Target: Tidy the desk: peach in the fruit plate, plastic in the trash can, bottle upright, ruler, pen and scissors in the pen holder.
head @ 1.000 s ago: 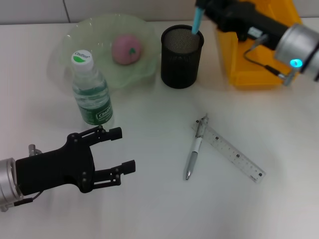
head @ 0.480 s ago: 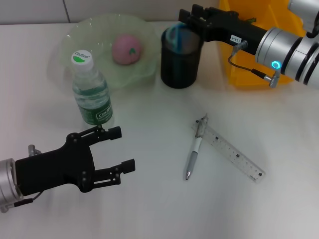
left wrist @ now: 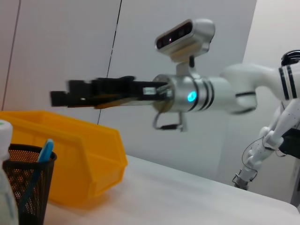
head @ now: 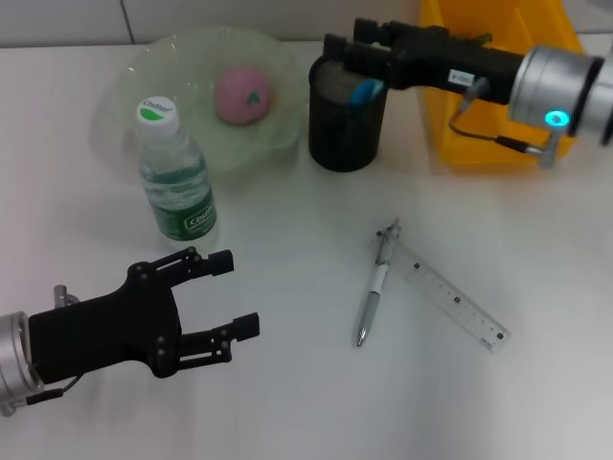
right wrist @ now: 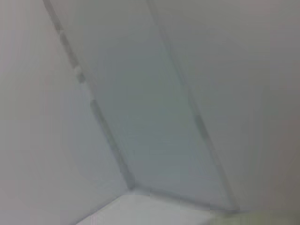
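Note:
Blue-handled scissors [head: 365, 91] [left wrist: 41, 157] stand inside the black mesh pen holder [head: 347, 129] [left wrist: 23, 190]. My right gripper [head: 337, 46] [left wrist: 60, 95] hovers just above the holder's rim, open and holding nothing. The pen [head: 373, 290] and the clear ruler [head: 450, 297] lie side by side on the desk, nearer to me than the holder. A pink peach [head: 243, 94] rests in the green fruit plate [head: 192, 57]. In front of the plate the bottle [head: 175, 177] stands upright. Low on the left, my left gripper [head: 239, 290] is open and idle. Some plastic is in view.
A yellow bin [head: 479, 139] [left wrist: 75, 154] stands right of the pen holder, under my right arm. The right wrist view shows mostly blank wall. White desk surface lies between my left gripper and the pen.
The scissors left my right gripper and dropped into the pen holder. The right gripper came down and shifted left over the holder. My left arm barely moved.

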Controlling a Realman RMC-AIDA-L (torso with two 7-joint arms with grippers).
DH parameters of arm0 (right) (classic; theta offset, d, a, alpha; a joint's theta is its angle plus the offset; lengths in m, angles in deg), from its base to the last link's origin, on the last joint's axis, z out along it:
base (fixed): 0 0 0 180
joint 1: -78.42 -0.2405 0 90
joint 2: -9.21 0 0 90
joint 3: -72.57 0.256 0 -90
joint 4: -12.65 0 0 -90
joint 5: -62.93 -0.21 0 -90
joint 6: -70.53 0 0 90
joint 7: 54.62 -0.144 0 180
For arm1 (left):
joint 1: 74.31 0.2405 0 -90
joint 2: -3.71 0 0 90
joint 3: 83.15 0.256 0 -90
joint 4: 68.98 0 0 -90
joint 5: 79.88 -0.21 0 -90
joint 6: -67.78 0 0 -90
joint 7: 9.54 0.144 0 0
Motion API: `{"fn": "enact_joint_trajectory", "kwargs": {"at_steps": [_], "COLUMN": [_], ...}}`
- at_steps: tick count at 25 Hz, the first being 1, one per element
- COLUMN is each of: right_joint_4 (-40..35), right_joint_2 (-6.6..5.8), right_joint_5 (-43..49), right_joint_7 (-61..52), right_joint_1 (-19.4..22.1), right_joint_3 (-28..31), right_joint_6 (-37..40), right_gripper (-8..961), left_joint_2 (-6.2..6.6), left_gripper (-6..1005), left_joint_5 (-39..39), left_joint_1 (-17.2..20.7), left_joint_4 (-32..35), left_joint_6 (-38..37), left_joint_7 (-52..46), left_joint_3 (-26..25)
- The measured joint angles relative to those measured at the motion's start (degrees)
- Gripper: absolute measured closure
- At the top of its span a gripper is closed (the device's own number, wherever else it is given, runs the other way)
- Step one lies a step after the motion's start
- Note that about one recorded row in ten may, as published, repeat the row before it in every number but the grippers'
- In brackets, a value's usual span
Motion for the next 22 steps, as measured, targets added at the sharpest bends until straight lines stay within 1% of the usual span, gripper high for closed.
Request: {"fn": "enact_joint_trajectory", "kwargs": {"at_steps": [1,2,3,4,5,6,7,8,9,11,12,13,14,15,16,17,18,19,20,21,22], "right_joint_4": [-4.22,-9.59,-18.36,-18.36,-26.05,-26.05,-29.26,-34.14,-34.14,-37.23,-37.87,-38.56,-38.56,-38.58,-38.58,-38.36,-37.61,-37.61,-36.83,-36.83,-36.36], "right_joint_2": [-0.14,-0.27,-0.28,-0.28,0.00,0.00,0.15,0.40,0.40,0.54,0.57,0.63,0.63,0.64,0.64,0.70,0.83,0.83,1.00,1.00,1.03], "right_joint_5": [4.19,10.67,23.06,23.06,33.68,33.68,38.62,46.66,46.66,52.41,54.40,58.61,58.61,63.00,63.00,64.94,67.39,67.39,67.97,67.97,68.07], "right_joint_7": [-4.47,-10.56,-21.21,-21.21,-31.26,-31.26,-35.84,-43.66,-43.66,-49.02,-51.01,-54.59,-54.59,-57.85,-57.85,-59.23,-60.78,-60.78,-61.51,-61.51,-61.86], "right_joint_1": [0.77,1.57,2.14,2.14,2.01,2.01,1.63,0.47,0.47,-1.04,-1.87,-3.56,-3.56,-5.39,-5.39,-6.17,-7.47,-7.47,-7.98,-7.98,-8.02], "right_joint_3": [-0.23,-0.33,-0.18,-0.18,-0.14,-0.14,-0.19,-0.54,-0.54,-1.32,-2.12,-4.52,-4.52,-7.95,-7.95,-9.54,-12.68,-12.68,-15.27,-15.27,-16.49], "right_joint_6": [1.67,4.15,9.30,9.30,14.52,14.52,17.06,21.85,21.85,25.61,26.76,28.47,28.47,28.81,28.81,28.60,27.52,27.52,25.67,25.67,24.56], "right_gripper": [385,369,352,335,319,302,286,269,269,270,270,270,270,271,271,271,271,271,272,272,272], "left_joint_2": [0.00,0.01,0.00,0.00,0.00,-0.02,-0.04,-0.04,-0.04,-0.22,-0.22,-0.30,-0.30,-0.37,-0.37,-0.41,-0.50,-0.50,-0.63,-0.67,-0.69], "left_gripper": [169,169,169,169,169,169,169,169,169,169,169,169,169,170,170,170,170,170,170,170,170], "left_joint_5": [0.00,0.00,0.00,0.00,-0.01,0.00,0.00,0.00,0.00,0.00,0.00,0.00,0.00,0.00,0.00,0.00,-0.01,-0.01,-0.02,-0.02,-0.03], "left_joint_1": [0.06,0.11,0.12,0.13,0.14,0.14,0.14,0.14,0.14,0.13,0.13,0.07,0.07,-0.18,-0.18,-0.22,-0.29,-0.29,-0.30,-0.29,-0.26], "left_joint_4": [-0.01,-0.01,0.00,0.00,-0.01,0.01,0.02,0.02,0.02,0.08,0.08,0.10,0.10,0.13,0.13,0.13,0.13,0.13,0.13,0.13,0.13], "left_joint_6": [-0.03,-0.05,-0.05,-0.07,-0.07,-0.08,-0.09,-0.09,-0.09,-0.09,-0.09,-0.09,-0.09,-0.09,-0.09,-0.10,-0.10,-0.10,-0.10,-0.10,-0.10], "left_joint_7": [0.06,0.09,0.12,0.18,0.21,0.24,0.27,0.27,0.27,0.31,0.31,0.35,0.35,0.39,0.39,0.39,0.40,0.40,0.41,0.41,0.41], "left_joint_3": [0.00,0.01,0.03,0.05,0.07,0.12,0.17,0.17,0.17,0.45,0.45,0.50,0.50,0.56,0.56,0.59,0.62,0.62,0.63,0.63,0.62]}}
